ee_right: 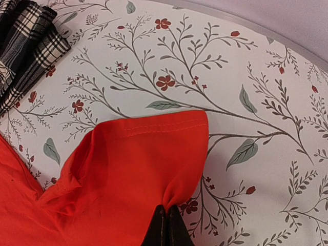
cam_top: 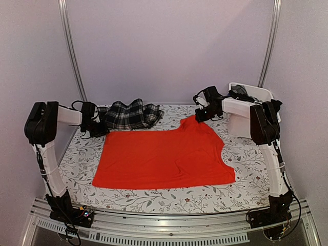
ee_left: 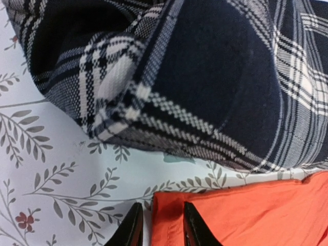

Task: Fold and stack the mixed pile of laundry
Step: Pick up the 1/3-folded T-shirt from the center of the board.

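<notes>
The bright orange-red garment [cam_top: 164,154] lies spread almost flat across the middle of the floral tablecloth [cam_top: 246,174]. My left gripper [cam_top: 97,128] is at its far left corner. In the left wrist view the left gripper [ee_left: 163,205] is open, and the corner of the orange garment [ee_left: 256,210] lies between the parted jaws on the cloth. My right gripper [cam_top: 199,115] is shut on the far right corner, where the orange fabric [ee_right: 128,169] bunches into the right gripper [ee_right: 167,207]. The black-and-white plaid garment [cam_top: 128,115] sits crumpled just behind the left corner.
A white plastic bin [cam_top: 256,91] stands at the back right behind the right arm, with something dark [cam_top: 238,93] showing in it. The plaid garment [ee_left: 205,82] lies close ahead of the left fingers. Its edge [ee_right: 25,41] shows at the right wrist view's top left.
</notes>
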You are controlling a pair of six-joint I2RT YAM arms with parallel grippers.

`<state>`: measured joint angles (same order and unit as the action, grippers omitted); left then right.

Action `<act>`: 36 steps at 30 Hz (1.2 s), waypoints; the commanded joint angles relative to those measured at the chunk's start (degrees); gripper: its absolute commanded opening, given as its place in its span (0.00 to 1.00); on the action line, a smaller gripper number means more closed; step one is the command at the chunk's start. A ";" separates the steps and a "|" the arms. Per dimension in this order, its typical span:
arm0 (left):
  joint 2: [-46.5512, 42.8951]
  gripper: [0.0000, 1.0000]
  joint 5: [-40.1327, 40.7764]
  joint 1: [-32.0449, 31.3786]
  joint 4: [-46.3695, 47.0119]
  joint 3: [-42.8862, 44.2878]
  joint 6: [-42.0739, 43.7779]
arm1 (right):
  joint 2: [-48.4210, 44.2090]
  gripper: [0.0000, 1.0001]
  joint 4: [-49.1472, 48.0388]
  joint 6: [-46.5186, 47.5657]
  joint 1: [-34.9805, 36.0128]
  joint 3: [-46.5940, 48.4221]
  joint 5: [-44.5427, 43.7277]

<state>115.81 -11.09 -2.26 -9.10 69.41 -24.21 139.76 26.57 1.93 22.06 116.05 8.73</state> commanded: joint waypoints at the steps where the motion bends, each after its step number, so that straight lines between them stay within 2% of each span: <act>1: 2.73 0.27 0.22 -0.55 -1.41 2.30 -0.04 | -2.22 0.00 -0.54 -0.53 -0.49 -0.30 0.15; 6: 4.92 0.24 0.39 -0.79 -2.28 4.07 0.10 | -1.96 0.00 -0.50 -0.44 -0.43 -0.30 0.15; 13: 4.11 0.00 -1.34 -1.25 -1.30 3.45 0.17 | -2.20 0.00 -0.55 -0.37 -0.47 -0.30 0.06; 20: 1.49 0.00 -0.27 -1.25 -0.91 3.94 0.21 | -3.28 0.00 -0.33 -0.53 -0.44 -0.30 0.30; 29: -6.18 0.00 1.86 -1.25 0.13 1.35 0.31 | -7.26 0.00 -0.37 -0.82 -0.44 -1.71 1.08; 36: -9.73 0.00 1.82 -1.25 0.18 -2.42 0.31 | -11.80 0.00 -1.96 -1.67 -0.44 -7.59 3.13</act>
<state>108.44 -9.80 -3.01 -8.99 69.89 -24.05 132.88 26.46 1.06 22.06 112.46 10.24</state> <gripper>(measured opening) 0.004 0.006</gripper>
